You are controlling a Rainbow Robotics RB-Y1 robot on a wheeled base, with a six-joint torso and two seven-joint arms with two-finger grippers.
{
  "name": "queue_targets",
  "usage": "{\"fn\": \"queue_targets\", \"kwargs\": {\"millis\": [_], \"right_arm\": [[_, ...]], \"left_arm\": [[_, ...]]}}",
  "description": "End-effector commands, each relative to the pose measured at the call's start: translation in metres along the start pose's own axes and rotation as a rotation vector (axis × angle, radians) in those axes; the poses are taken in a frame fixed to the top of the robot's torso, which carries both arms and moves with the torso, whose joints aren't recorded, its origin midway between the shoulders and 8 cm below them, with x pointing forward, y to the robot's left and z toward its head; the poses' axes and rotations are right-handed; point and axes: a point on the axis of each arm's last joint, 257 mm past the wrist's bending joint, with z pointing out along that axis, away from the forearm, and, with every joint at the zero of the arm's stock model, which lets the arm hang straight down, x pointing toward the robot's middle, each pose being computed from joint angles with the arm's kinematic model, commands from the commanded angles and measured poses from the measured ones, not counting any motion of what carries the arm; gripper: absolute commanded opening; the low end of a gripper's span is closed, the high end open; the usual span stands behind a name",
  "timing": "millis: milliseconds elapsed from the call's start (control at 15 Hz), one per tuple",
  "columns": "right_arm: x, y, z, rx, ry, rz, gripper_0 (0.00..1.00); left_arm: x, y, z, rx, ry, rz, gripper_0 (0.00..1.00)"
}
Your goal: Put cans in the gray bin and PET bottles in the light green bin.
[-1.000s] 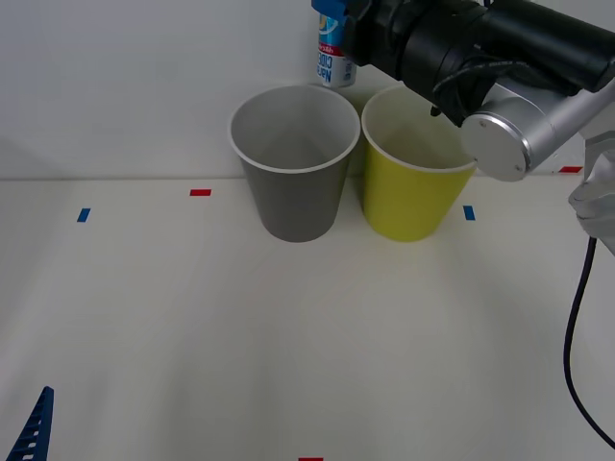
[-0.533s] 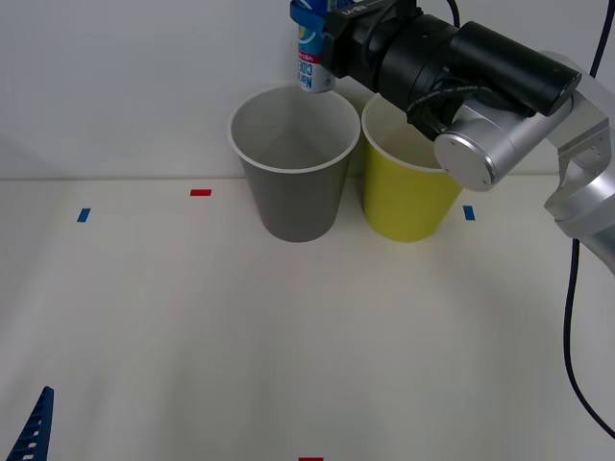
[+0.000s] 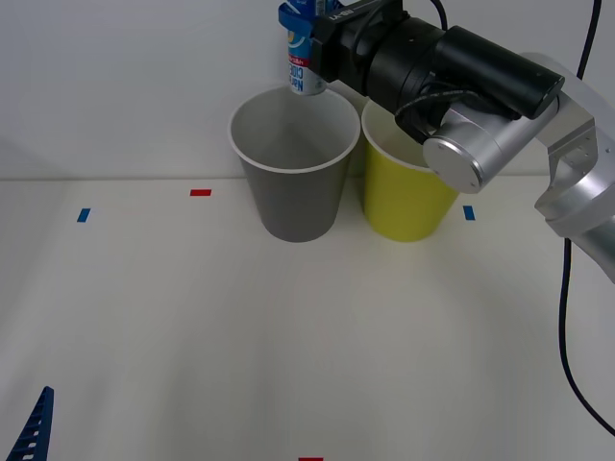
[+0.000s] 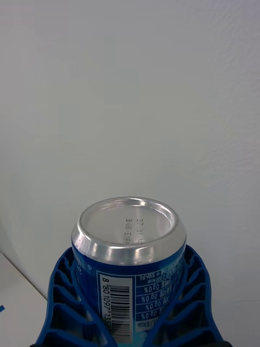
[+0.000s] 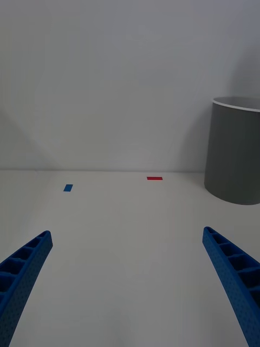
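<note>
My right gripper (image 3: 300,34) is shut on the small blue and white can (image 3: 301,65), holding it upside down above the far rim of the gray bin (image 3: 293,192). In the right wrist view the can (image 4: 129,238) shows its silver end, with blue ribbed fingers (image 4: 70,303) pressed on both sides. The light green bin (image 3: 408,197) stands right of the gray one, partly behind my right arm. My left gripper (image 5: 130,282) stays open low at the near left, one fingertip (image 3: 31,430) showing in the front view. No PET bottles are in view.
Small red (image 3: 200,192) and blue (image 3: 84,215) tape marks dot the white table (image 3: 288,336). A white wall rises right behind the bins. A black cable (image 3: 567,336) hangs at the right edge.
My right arm has carried the can leftward, from above the gap between the two bins to above the gray bin's far rim. The left arm has not moved.
</note>
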Motion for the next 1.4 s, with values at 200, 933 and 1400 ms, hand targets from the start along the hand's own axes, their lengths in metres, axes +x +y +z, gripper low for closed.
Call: {"fn": "queue_targets", "kwargs": {"millis": [200,933,1400], "right_arm": [[0.005,0.005,0.013,-0.017,-0.006,0.000,0.00],[0.004,0.005,0.017,-0.031,-0.052,-0.067,1.00],[-0.008,-0.017,-0.009,0.001,-0.070,-0.090,1.00]], "left_arm": [[0.000,0.000,0.000,0.000,0.000,0.000,0.95],[0.000,0.000,0.000,0.000,0.000,0.000,0.95],[0.000,0.000,0.000,0.000,0.000,0.000,0.95]]}}
